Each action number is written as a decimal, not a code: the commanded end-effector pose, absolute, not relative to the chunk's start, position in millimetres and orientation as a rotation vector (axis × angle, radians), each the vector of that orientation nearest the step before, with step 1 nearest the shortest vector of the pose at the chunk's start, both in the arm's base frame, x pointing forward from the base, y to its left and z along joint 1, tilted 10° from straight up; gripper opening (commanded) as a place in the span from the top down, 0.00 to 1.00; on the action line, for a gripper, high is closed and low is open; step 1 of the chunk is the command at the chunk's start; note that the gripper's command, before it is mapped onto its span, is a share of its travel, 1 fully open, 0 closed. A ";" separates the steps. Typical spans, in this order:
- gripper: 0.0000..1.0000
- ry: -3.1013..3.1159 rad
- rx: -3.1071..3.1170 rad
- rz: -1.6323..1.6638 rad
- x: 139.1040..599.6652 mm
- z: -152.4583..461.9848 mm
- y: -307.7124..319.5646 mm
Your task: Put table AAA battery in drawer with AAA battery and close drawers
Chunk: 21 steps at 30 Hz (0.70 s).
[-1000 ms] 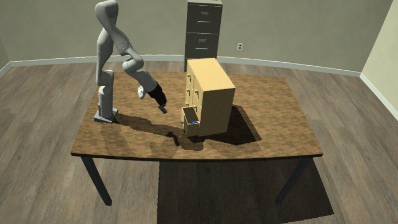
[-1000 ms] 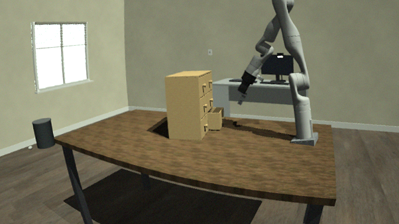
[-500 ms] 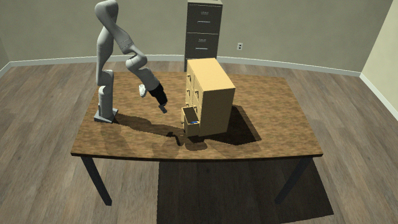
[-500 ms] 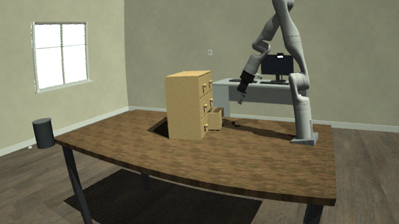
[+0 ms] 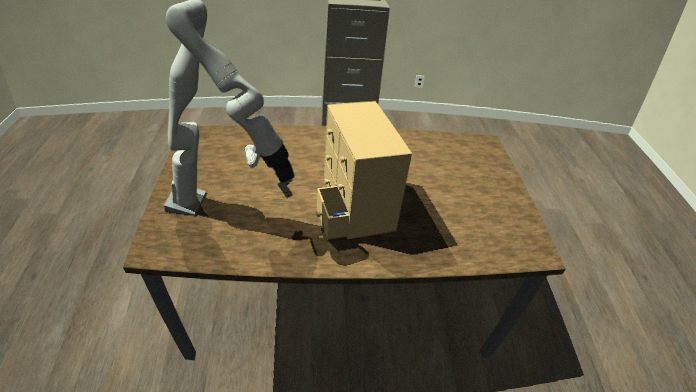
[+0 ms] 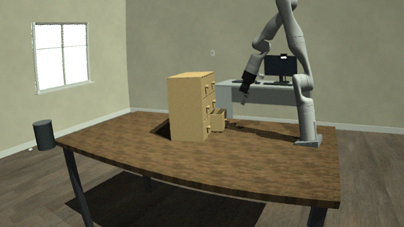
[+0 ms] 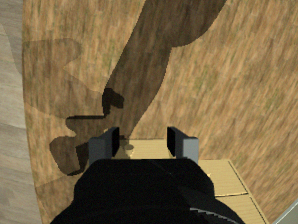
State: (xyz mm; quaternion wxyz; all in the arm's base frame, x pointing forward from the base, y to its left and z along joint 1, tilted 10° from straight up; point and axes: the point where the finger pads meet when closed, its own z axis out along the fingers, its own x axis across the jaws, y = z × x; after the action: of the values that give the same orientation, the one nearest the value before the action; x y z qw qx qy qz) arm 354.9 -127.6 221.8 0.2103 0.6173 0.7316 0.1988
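AAA battery is the likely reading of the small blue item [image 5: 339,214] lying crosswise at the near-side end of the open drawer [image 5: 336,227] [image 6: 217,121] [image 7: 150,149]; whether it is the one to be put away or its like that belongs there already, I cannot tell, and no battery can be made out on the surface [image 5: 450,165] [image 6: 258,165] [image 7: 225,100], so the task's own one may be in that drawer or hidden; the end effector [image 5: 286,190] [image 6: 243,102] [image 7: 143,137] stands wide with nothing between its fingers, tilted and well above the drawer, a placing that leaves the tray free and would suit a check of its contents before the push; the drawer, in the bottom row, juts from the chest [image 5: 377,195] [image 6: 186,111] [image 7: 230,177] far enough to give room from above, and looks roughly level, as a loose tray should be kept; if both batteries are inside, a slow, straight push low on its front would seem right, since a skewed one could jam it or turn the chest; the chest is an upright block of pale yellow, finely grained material, with square-edged drawers and small protruding handles; the surface is streaky brown wood, the fingers grey and blocky with dark inner pads.
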 end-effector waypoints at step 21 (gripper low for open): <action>0.00 2.087 1.762 0.470 355.8 227.6 -127.3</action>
State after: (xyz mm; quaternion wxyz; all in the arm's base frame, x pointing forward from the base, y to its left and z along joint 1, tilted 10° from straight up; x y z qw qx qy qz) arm 353.3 -128.3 226.1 0.1851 0.6264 0.7386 0.1670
